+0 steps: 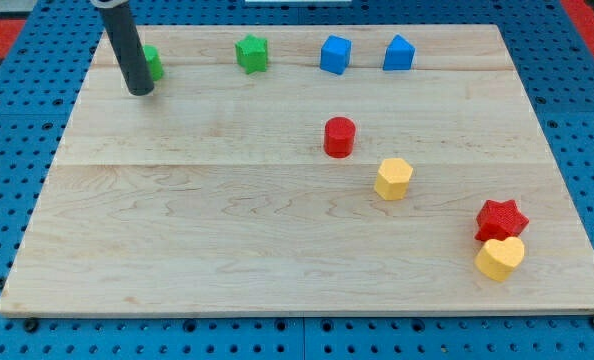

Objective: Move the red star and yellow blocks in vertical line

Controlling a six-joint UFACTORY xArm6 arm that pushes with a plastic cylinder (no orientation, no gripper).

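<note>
My tip [140,92] sits at the view's top left of the counter [227,250], just in front of a green block [153,62] that the rod partly hides (shape not readable). No fingers on this rig, just a bare rod, so nothing is released, clenched or grasped.

Task pieces are far across, toward the view's right. Red star [501,218] is near the bottom-right corner, with the yellow heart [500,258] touching it just below. Those two already stack roughly vertically. Yellow hexagon [394,178] sits apart, up and to the left of them, and reads as the outlier.

Other blocks: red cylinder [339,136] just up-left of the hexagon, green star [251,53], blue cube [335,54] and a blue block [398,52] along the top.

Risks, as I judge them:
- Star and heart are close to the counter's right and bottom edges; an off-centre shove could send one off.
- They touch, so pushing one drags the other and breaks the line.
- A diagonal run to the hexagon passes near the red cylinder (easy to clip).
- An off-axis hit on the hexagon could spin it sideways.
</note>
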